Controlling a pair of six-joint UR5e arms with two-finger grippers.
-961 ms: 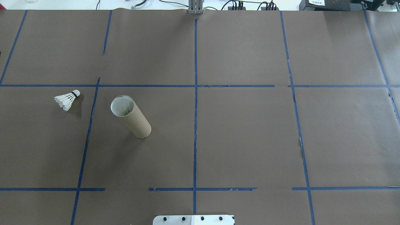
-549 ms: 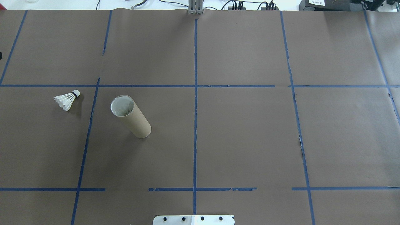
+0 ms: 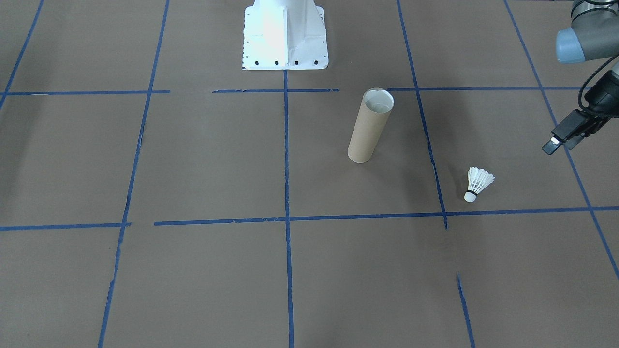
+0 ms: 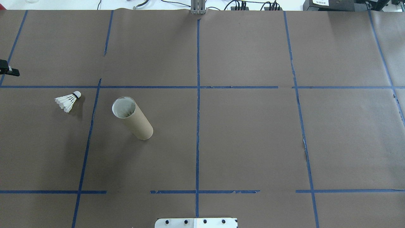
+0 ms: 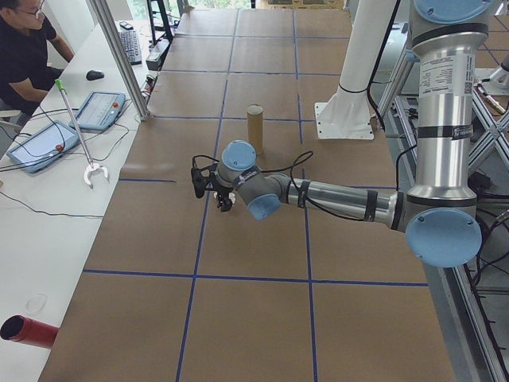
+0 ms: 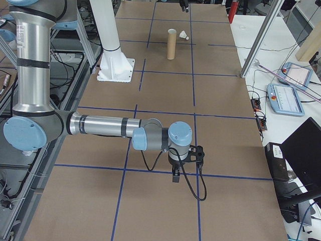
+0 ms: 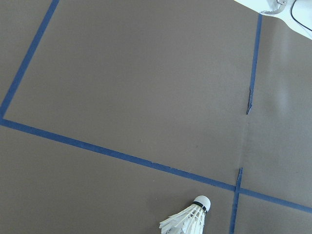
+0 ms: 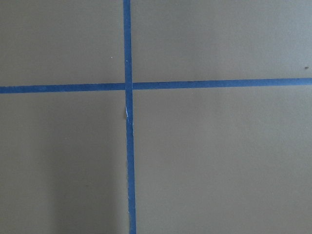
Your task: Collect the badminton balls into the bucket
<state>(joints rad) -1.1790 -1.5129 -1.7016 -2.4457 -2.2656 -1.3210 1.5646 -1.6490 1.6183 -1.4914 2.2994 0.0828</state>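
Observation:
One white feather shuttlecock [image 4: 67,100] lies on its side on the brown paper, cork tip pointing away from the robot, left of the bucket; it also shows in the front view [image 3: 478,182] and at the bottom of the left wrist view [image 7: 187,219]. The bucket [image 4: 131,118], a tall brown cardboard tube with a white inside, stands upright [image 3: 370,125]. My left gripper [image 3: 556,145] hovers beyond the shuttlecock's outer side, well apart from it, fingers looking open and empty; only its tip [image 4: 14,72] shows overhead. My right gripper [image 6: 176,173] hangs far away; I cannot tell its state.
The white metal robot base [image 3: 284,48] stands at the table's near edge behind the bucket. Blue tape lines [image 4: 197,95] grid the paper. A person [image 5: 24,48] sits at a side bench with tablets; a red tube [image 5: 28,330] lies there.
The left gripper's tip has come into the overhead view at the left edge, moving toward the shuttlecock's side of the table. Shuttlecock and bucket have not moved.

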